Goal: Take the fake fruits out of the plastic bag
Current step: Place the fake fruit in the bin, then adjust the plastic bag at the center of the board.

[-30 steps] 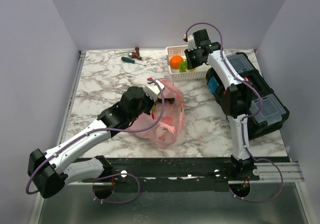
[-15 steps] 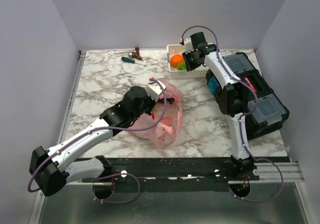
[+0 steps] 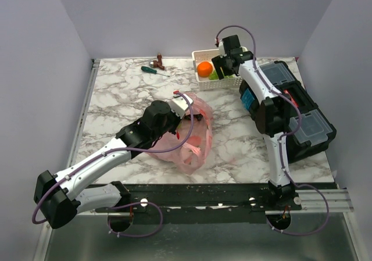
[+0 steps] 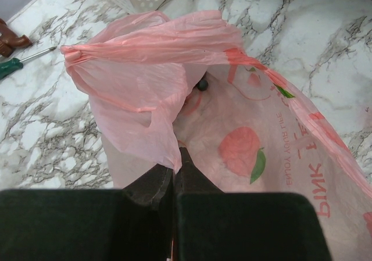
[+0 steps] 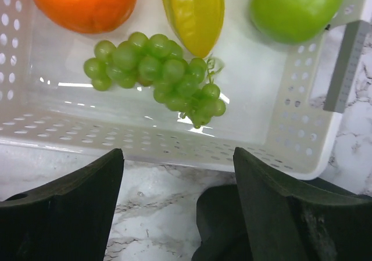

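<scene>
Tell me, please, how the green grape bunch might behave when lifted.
The green grape bunch looks glossy, so it may slip. Its knobbly clusters probably give uneven purchase. Sprawled flat in the basket, it seems unlikely to roll.

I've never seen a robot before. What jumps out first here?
The crinkly pink plastic bag in the middle of the marble table, its edge pinched in the shut left fingers. Then the white basket at the far edge, holding a bright orange, a green apple and green grapes, with the right fingers open over it.
</scene>
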